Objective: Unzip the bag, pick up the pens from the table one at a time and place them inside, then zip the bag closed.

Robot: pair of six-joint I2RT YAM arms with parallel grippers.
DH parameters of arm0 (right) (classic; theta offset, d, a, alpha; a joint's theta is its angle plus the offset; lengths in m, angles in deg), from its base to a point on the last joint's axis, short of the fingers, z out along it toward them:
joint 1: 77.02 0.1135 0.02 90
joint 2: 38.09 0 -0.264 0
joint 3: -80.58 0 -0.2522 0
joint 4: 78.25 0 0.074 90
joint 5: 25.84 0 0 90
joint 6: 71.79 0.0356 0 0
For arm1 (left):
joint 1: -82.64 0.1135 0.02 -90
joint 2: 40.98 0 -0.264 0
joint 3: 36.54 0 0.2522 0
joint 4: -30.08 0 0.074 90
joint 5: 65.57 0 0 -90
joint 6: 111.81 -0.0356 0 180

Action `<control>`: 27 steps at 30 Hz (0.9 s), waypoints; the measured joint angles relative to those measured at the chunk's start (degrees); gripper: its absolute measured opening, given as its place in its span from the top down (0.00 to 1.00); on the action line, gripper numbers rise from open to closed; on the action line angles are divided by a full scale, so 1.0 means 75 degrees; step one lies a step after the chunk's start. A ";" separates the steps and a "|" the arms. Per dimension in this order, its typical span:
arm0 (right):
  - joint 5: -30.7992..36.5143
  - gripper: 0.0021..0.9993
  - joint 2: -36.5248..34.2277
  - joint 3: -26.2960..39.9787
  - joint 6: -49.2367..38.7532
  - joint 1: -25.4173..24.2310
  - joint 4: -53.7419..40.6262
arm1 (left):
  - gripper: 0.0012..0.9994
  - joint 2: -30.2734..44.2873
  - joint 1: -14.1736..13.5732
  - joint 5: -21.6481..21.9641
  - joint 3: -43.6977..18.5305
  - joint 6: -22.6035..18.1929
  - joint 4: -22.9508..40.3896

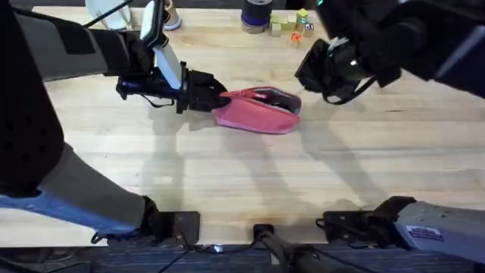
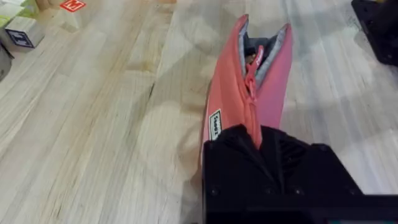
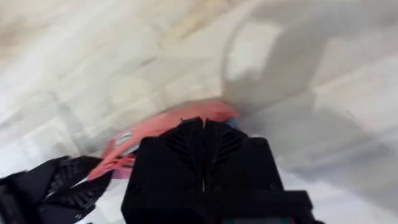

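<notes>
Bag (image 1: pixel 258 111) is gripped at one end by left jaws (image 1: pixel 220 98) on desk (image 1: pixel 227 182); far end gapes. Right jaws (image 1: pixel 303 72) hover closed.

Pink bag (image 2: pixel 231 93), grey lining, on pale grained table (image 2: pixel 99 124).

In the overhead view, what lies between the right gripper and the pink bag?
Only bare table: the right gripper hangs apart from the bag.
</notes>
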 joint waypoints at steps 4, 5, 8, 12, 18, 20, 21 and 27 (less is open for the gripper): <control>-0.0125 0.97 0.0168 0.0002 -0.0750 -0.0015 0.0368 | 0.96 0.0003 -0.0001 0.0000 0.0000 0.0001 0.0000; -0.0186 0.97 0.0178 0.0002 -0.0907 -0.0015 0.0361 | 0.96 0.0000 -0.0001 0.0002 0.0000 0.0000 0.0000; -0.0471 0.74 0.0180 0.0002 -0.1332 -0.0015 0.0360 | 0.96 0.0003 0.0000 0.0002 0.0000 0.0000 0.0000; -0.1114 0.17 0.0180 0.0002 -0.1648 -0.0015 0.0358 | 0.96 0.0000 0.0000 0.0003 0.0000 -0.0001 0.0000; -0.2124 0.00 0.0180 0.0002 -0.2177 -0.0009 0.0453 | 0.96 0.0003 0.0001 0.0000 0.0000 -0.0002 0.0000; -0.2438 0.00 0.0180 0.0002 -0.2448 -0.0009 0.0588 | 0.96 0.0003 0.0002 0.0003 0.0000 0.0000 0.0000; -0.2561 0.00 0.0180 0.0002 -0.2593 -0.0009 0.0656 | 0.96 0.0002 0.0000 0.0000 0.0000 0.0001 0.0000; -0.3083 0.00 0.0180 0.0002 -0.3457 -0.0009 0.0961 | 0.96 0.0000 0.0002 0.0000 0.0000 0.0000 0.0000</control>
